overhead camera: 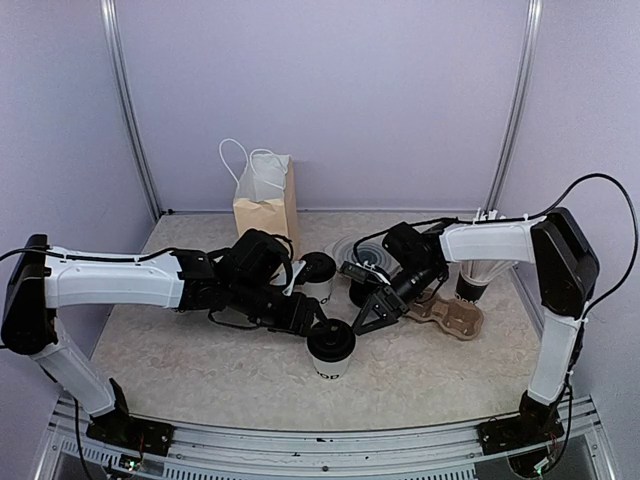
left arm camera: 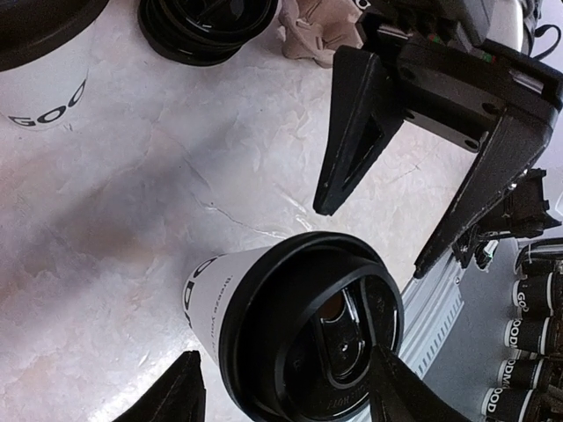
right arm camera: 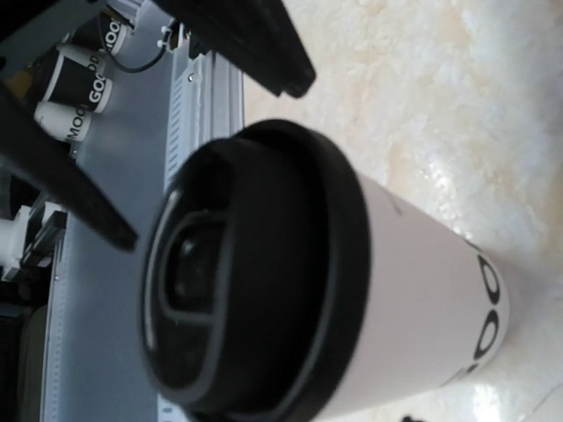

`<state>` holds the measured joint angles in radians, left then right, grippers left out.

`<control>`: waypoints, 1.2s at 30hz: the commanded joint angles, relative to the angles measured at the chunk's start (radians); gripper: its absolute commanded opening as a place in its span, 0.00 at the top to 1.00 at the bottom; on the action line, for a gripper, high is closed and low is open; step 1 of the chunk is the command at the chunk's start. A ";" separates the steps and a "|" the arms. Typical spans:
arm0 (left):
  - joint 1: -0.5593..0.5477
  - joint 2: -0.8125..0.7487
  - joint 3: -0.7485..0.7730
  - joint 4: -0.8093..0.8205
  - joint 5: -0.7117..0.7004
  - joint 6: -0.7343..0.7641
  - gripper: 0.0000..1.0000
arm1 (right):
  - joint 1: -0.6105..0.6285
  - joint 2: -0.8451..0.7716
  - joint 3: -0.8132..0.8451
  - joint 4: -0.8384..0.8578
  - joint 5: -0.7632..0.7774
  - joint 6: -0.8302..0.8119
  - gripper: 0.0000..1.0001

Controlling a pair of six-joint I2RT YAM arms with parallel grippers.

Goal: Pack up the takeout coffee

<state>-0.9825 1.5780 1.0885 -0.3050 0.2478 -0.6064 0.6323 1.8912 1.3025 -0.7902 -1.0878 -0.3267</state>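
Note:
The takeout coffee (overhead camera: 330,352) is a white paper cup with black lettering and a black lid, standing upright at the front centre of the table. My left gripper (overhead camera: 318,324) is open, with its fingers on either side of the cup's lid (left arm camera: 308,334) in the left wrist view. My right gripper (overhead camera: 372,322) is open and empty just right of the cup, and it also shows in the left wrist view (left arm camera: 369,242). The cup fills the right wrist view (right arm camera: 352,290), where my own fingers are hidden.
A second lidded cup (overhead camera: 318,275) stands just behind the first. A stack of black lids (overhead camera: 362,255) lies behind it. A brown paper bag (overhead camera: 265,205) with white handles stands at the back. A cardboard cup carrier (overhead camera: 452,317) and a black cup of white straws (overhead camera: 470,282) are at the right.

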 commanded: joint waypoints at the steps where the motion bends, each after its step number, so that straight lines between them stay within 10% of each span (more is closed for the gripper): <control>1: 0.005 0.019 -0.030 -0.005 -0.009 -0.013 0.39 | 0.010 0.058 0.037 -0.029 -0.052 -0.003 0.45; 24: 0.029 0.073 -0.129 0.020 0.006 -0.006 0.49 | 0.033 0.156 0.057 -0.002 0.238 0.075 0.63; 36: -0.038 -0.081 0.021 -0.002 -0.154 0.095 0.29 | 0.032 -0.017 0.071 -0.088 0.089 -0.084 0.48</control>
<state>-0.9947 1.5665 1.0504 -0.2867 0.1749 -0.5674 0.6571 1.9305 1.3750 -0.8478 -1.0145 -0.3492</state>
